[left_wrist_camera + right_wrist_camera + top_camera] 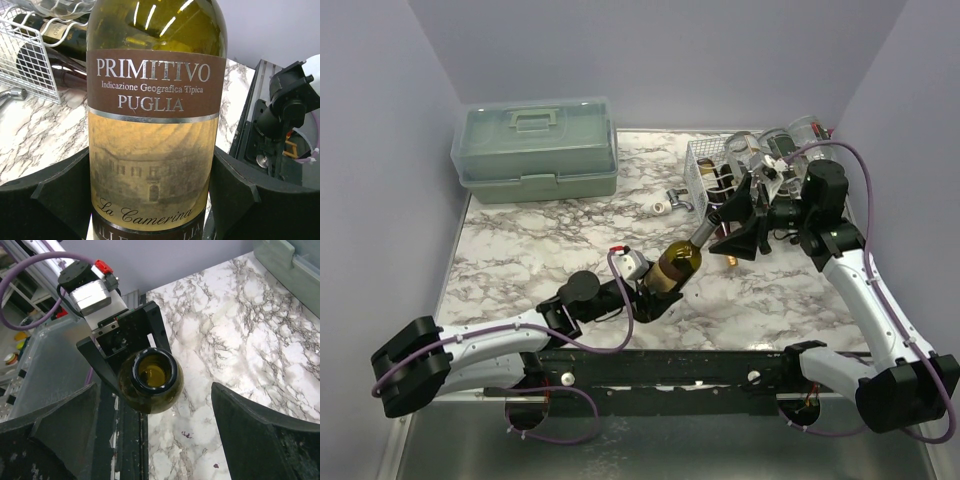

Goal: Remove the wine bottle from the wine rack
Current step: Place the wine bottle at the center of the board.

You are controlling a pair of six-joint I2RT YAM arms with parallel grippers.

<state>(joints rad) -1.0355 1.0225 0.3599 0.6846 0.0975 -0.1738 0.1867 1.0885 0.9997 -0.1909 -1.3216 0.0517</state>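
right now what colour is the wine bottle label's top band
Brown, with silvery lettering; the wine bottle shows best in the left wrist view.

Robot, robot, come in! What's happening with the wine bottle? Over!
Left tool shut on wine bottle. Right tool open, straddling its mouth. Bottle clear of wine rack, tilted. Nothing else seen blocking it.

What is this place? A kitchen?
Probably a robot test booth, not a kitchen: plain walls box in a marble-look table, with a left arm and a right arm bolted at its edge.
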